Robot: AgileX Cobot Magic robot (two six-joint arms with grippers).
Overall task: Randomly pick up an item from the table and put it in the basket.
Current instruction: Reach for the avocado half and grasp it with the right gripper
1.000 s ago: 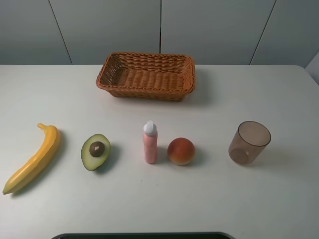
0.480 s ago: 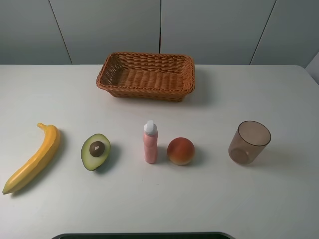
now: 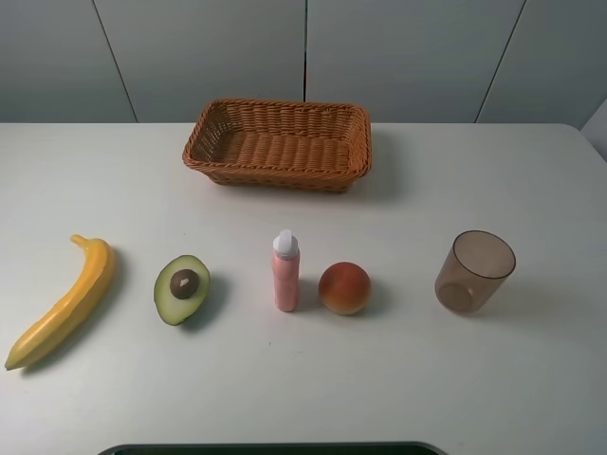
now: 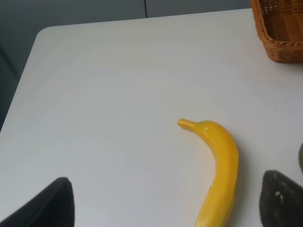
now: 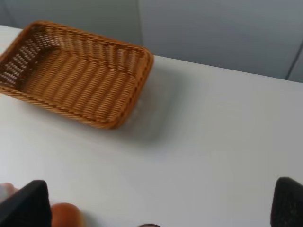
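The halved avocado [image 3: 181,288] lies cut face up on the white table [image 3: 95,171], left of centre near the front. The empty wicker basket [image 3: 275,175] stands at the back centre; it also shows in the right wrist view [image 5: 75,75], and one corner of it shows in the left wrist view [image 4: 279,28]. Neither gripper appears in the exterior high view. In the left wrist view my left gripper [image 4: 165,198] is open and empty, above the table near the banana. In the right wrist view my right gripper [image 5: 161,201] is open and empty, short of the basket.
A yellow banana [image 3: 62,303] lies at the front left and also shows in the left wrist view [image 4: 220,170]. A pink bottle [image 3: 285,270] stands upright beside an orange-red peach [image 3: 344,287]. A translucent brown cup [image 3: 474,272] stands at the right.
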